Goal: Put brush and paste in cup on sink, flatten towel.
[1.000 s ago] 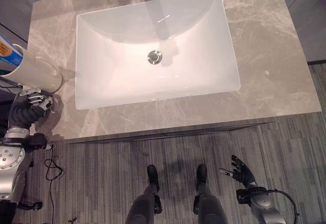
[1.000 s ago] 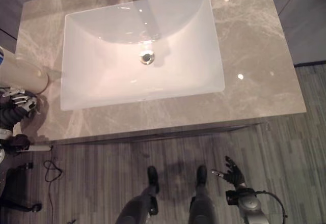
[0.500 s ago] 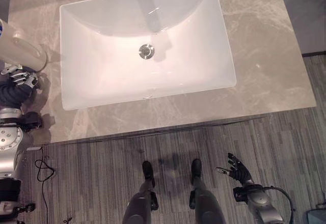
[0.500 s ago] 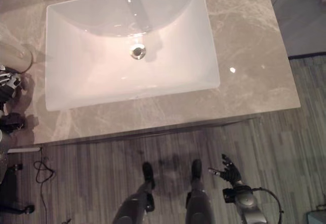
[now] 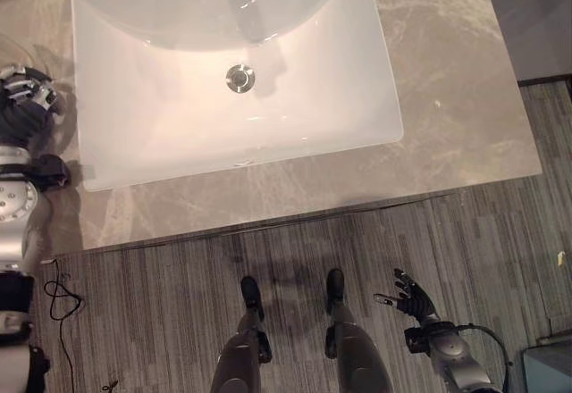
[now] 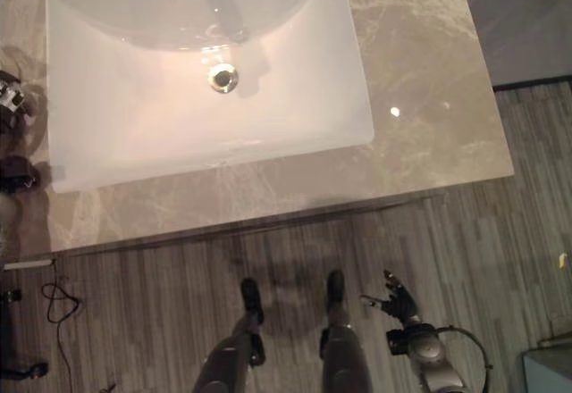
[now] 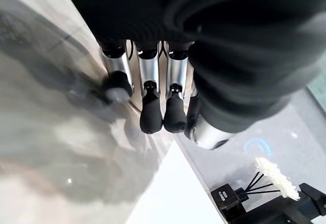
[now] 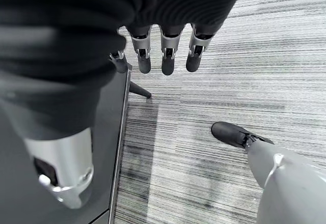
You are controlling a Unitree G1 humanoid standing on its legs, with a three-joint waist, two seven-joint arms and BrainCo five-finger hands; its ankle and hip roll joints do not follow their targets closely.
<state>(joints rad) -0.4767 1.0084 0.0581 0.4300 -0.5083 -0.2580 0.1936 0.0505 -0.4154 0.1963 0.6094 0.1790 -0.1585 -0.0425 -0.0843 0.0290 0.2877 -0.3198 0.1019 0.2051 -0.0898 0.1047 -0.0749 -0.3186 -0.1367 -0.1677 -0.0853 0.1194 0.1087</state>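
My left hand (image 5: 22, 98) hovers over the grey marble counter (image 5: 447, 98) at the far left, beside the white sink's (image 5: 134, 156) left rim. In the left wrist view its fingers (image 7: 150, 96) are curled and hold nothing, with the counter and a corner of the white basin (image 7: 168, 193) past them. My right hand (image 5: 413, 302) hangs low over the striped floor, in front of the counter's front edge. Its fingers (image 8: 168, 56) are spread and empty.
The basin has a metal drain (image 5: 239, 78) in its middle. A black holder with a white tuft (image 7: 239, 201) stands past the basin in the left wrist view. A dark cabinet front (image 8: 119, 147) runs beside my right hand. A grey box (image 5: 547, 368) sits on the floor at the far right.
The camera has moved, so sink and counter have slid left and up, and the cup has passed off the left edge. My left hand has shifted back along the sink's left side.
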